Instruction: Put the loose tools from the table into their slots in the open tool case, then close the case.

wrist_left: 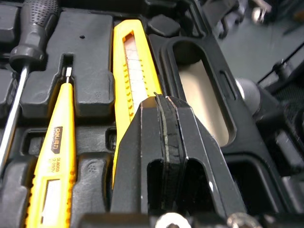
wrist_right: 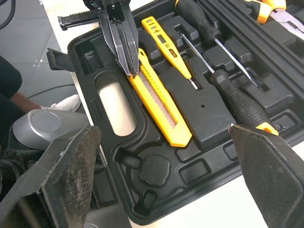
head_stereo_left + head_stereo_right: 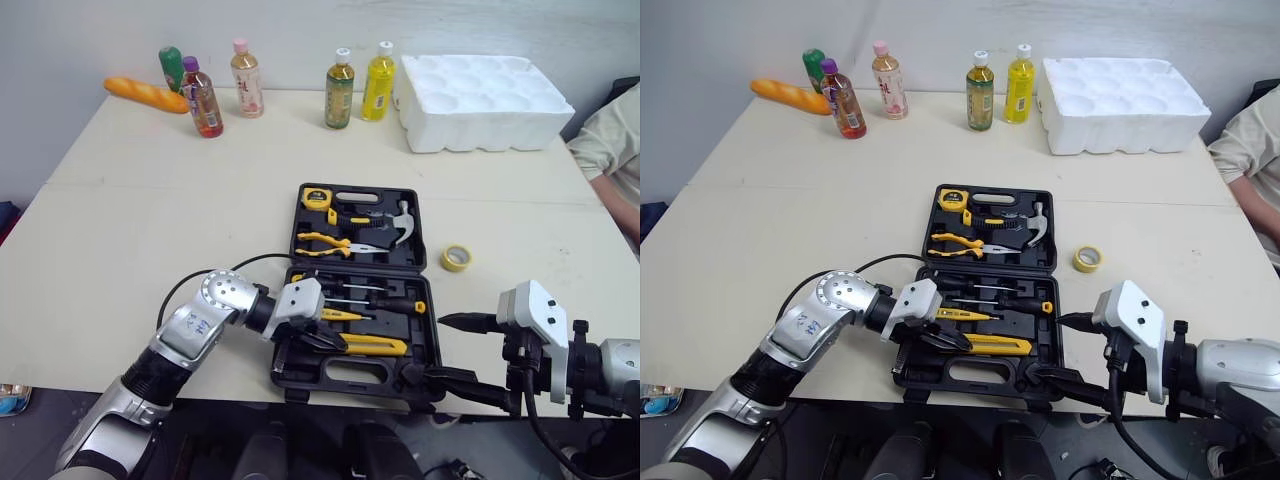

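Observation:
The black tool case (image 3: 432,330) lies open near the table's front edge. Its far half holds a tape measure (image 3: 317,197), pliers (image 3: 325,240) and a hammer (image 3: 400,222). The near half holds screwdrivers (image 3: 385,303), a yellow tester pen (image 2: 166,40) and a yellow utility knife (image 2: 161,107). My left gripper (image 3: 325,342) is shut with nothing in it, its tips (image 2: 133,71) touching the knife's left end. My right gripper (image 3: 455,350) is open beside the case's near right corner. A yellow tape roll (image 3: 457,257) lies loose on the table, right of the case.
Several bottles (image 3: 340,88) and a bread loaf (image 3: 146,94) stand along the table's back edge, with a white foam tray (image 3: 480,100) at the back right. A person's sleeve (image 3: 612,140) shows at the right edge. A black cable (image 3: 230,268) loops by my left arm.

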`<state>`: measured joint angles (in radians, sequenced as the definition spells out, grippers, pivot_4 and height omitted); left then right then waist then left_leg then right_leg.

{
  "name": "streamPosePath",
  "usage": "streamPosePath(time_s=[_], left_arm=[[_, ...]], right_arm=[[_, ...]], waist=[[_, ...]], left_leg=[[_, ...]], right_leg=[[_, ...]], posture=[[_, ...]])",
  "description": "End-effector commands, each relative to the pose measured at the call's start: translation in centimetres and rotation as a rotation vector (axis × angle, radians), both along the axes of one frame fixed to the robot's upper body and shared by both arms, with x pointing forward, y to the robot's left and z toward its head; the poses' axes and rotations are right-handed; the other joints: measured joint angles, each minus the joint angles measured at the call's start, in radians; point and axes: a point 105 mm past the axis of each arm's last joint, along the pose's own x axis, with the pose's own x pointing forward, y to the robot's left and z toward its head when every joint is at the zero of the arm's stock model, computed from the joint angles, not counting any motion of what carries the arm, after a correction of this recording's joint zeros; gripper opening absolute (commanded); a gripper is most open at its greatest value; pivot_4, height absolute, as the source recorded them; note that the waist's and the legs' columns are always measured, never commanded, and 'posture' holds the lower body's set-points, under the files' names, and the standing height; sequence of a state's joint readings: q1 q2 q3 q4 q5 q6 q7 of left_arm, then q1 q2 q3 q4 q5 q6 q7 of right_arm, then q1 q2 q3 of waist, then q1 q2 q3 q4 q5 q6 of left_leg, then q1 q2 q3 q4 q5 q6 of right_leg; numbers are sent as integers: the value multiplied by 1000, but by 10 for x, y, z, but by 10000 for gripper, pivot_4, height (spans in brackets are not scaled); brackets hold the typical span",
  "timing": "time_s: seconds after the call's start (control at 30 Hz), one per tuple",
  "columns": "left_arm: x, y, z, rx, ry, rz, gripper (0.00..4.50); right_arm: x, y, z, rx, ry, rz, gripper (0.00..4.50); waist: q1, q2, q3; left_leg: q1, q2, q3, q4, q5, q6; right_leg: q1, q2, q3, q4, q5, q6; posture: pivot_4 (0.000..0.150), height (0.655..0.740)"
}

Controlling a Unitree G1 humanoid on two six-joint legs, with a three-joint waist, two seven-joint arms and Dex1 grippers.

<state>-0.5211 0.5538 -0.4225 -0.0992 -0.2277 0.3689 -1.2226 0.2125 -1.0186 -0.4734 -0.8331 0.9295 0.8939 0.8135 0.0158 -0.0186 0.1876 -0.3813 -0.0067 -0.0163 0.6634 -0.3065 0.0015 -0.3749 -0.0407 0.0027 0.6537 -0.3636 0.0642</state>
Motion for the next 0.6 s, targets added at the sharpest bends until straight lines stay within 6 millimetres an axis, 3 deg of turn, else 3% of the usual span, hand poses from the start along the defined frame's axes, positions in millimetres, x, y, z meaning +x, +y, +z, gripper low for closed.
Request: streamPosePath(time_s=[0.03,0.2,0.6], left_arm=[[0,14,-35,172,11,29,342],[-3,17,-45,214,-8,32,342],[-1,11,-43,181,-30,57,342]], right_arm=[[-3,4,1,-7,-4,20,45000],[-4,4,-1,-11,5,20,45000],[-3,3,-2,-19,6,20,45000]], waist=[[0,0,0],[-5,1,-3],[-5,7,-14]], left_leg=[[1,0,0,0,0,0],[14,0,0,-5,-1,1],[15,0,0,-6,-1,1]], right_leg=[[1,0,0,0,0,0],[14,0,1,-4,0,0],[15,-1,0,-8,0,0]], posture=[[1500,7400],[1500,7400],[1500,7400]])
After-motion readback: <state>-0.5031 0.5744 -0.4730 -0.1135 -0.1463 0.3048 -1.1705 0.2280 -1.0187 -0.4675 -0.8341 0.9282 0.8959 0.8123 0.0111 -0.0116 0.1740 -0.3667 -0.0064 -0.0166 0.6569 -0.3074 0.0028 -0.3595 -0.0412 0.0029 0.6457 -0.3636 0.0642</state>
